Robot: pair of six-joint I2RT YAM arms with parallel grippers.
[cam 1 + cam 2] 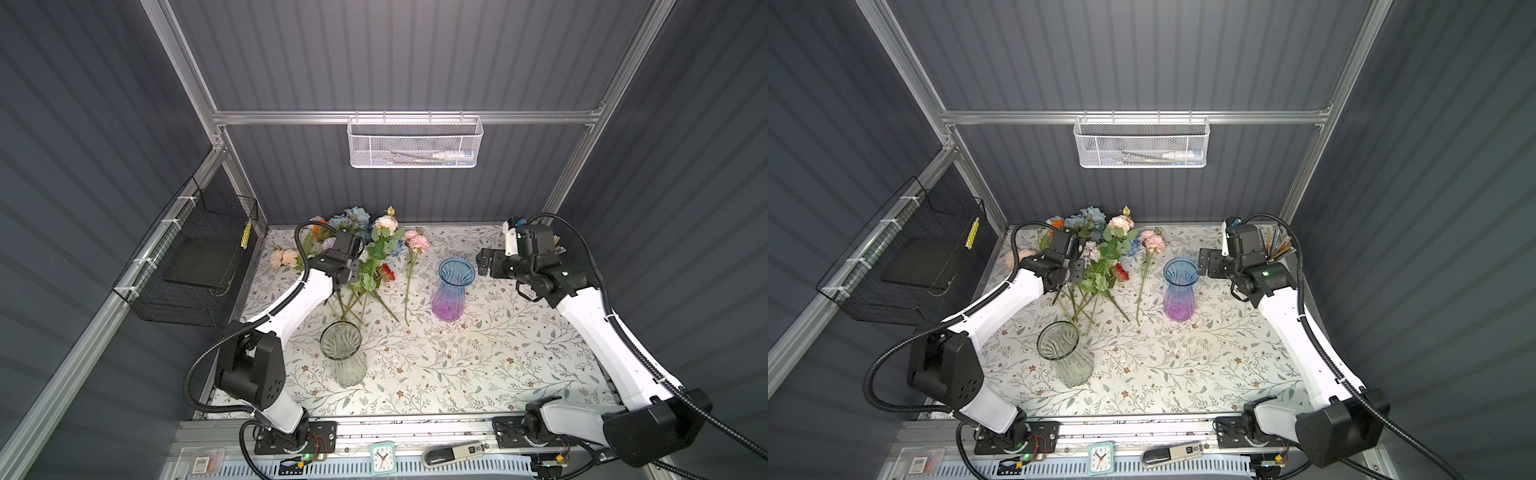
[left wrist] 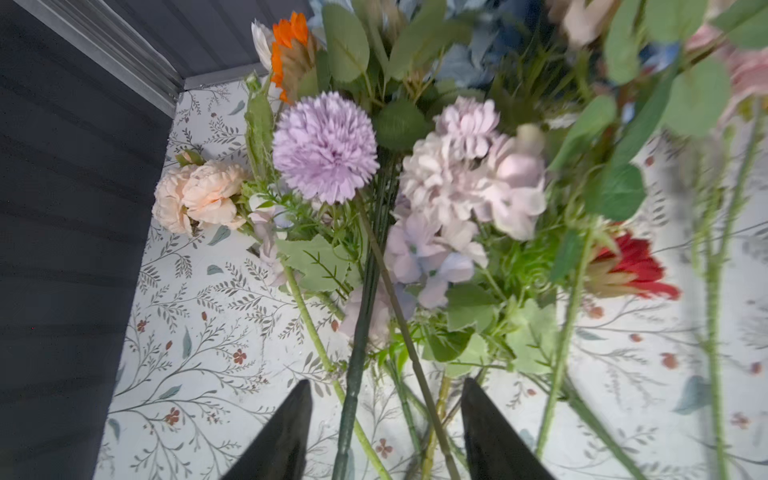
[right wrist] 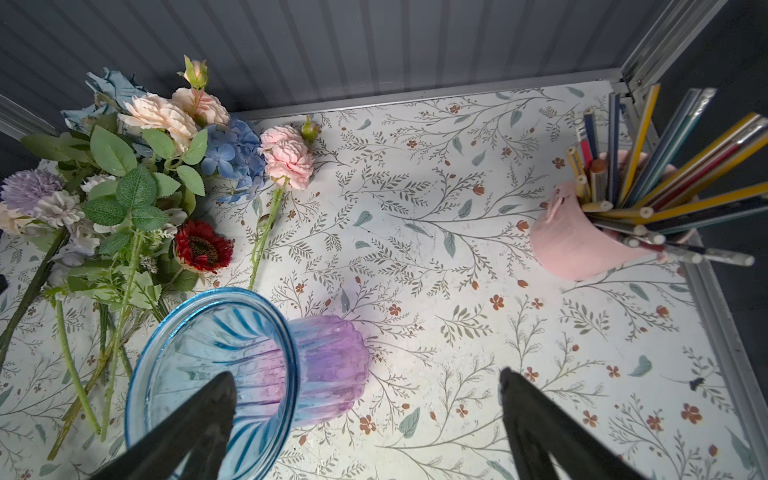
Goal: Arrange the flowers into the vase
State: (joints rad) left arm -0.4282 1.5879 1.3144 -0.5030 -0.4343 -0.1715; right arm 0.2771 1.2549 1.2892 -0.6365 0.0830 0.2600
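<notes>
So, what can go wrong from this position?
1. Several crossed stems lie between the open left jaws; closing may catch more than one and drag the whole pile of flowers.
2. The clear vase stands close to the stem ends and the left arm; a lift could knock it.
3. The open right jaws hang beside the blue vase rim; a sideways move might tip it.

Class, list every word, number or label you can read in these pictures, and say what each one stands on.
"50", or close to it: label on the stapler; blurred, not certain.
Clock dial numbers: too small to read.
Barcode sticker: too small to read.
Yellow tag on the wire basket: blurred, unreadable.
Wrist views: no text.
</notes>
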